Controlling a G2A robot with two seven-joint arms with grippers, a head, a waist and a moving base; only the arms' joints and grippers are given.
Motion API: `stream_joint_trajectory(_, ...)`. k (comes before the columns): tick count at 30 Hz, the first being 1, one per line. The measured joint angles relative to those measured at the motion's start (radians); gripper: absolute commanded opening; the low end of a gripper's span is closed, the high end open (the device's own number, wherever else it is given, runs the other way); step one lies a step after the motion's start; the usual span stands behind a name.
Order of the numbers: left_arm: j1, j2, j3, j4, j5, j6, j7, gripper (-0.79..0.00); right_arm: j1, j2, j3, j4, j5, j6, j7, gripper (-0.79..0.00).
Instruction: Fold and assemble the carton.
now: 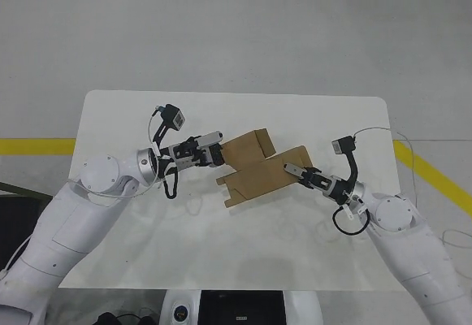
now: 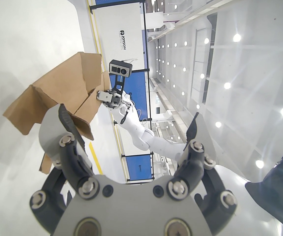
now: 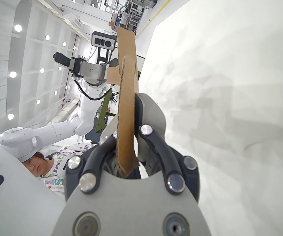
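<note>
Entry — carton assembly, early stage. We are finding the carton [image 1: 256,166] only partly opened: panels are creasing into a loose, skewed shape, no box body is squared up, and the end flap [image 2: 21,114] is hanging free. We are judging that squaring the walls, folding the flaps and locking the bottom are all left to do. The white table [image 1: 138,244] is lying beneath the carton, which appears to be held clear of it. The right gripper [image 1: 291,169] is holding one end of the carton, and the left gripper [image 1: 218,156] is sitting at the opposite end. The top view is giving us this layout but not the grips. The right wrist view is settling one: the right gripper [image 3: 131,104] is pinching a corrugated edge of the carton [image 3: 126,74] between its pads. The left wrist view is settling the other — the left gripper [image 2: 129,114] is spread wide, with one finger [image 2: 65,121] just beside the carton [image 2: 65,82] and nothing clamped between the pair. That view is also showing the carton's open inner folds.
</note>
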Motion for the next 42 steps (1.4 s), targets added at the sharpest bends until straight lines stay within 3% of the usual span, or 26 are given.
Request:
stream_joint_trajectory(17, -0.011, -0.028, 0.019, 0.060, 0.115, 0.011, -0.004, -0.003, 0.018, -0.013, -0.006, 0.003, 0.014, -0.005, 0.017, -0.785)
stream_joint_trajectory(28, 0.006, -0.033, -0.007, 0.074, 0.155, 0.030, -0.026, -0.394, 0.025, -0.018, -0.004, 0.021, 0.018, -0.009, 0.030, -0.785)
stream_joint_trajectory(36, 0.045, -0.028, -0.038, 0.062, 0.191, 0.044, -0.049, -0.428, 0.032, -0.024, -0.012, 0.025, 0.023, -0.007, 0.042, -0.785)
stream_joint_trajectory(42, 0.060, -0.029, -0.055, 0.057, 0.209, 0.053, -0.054, -0.594, 0.037, -0.028, -0.014, 0.032, 0.024, -0.009, 0.046, -0.785)
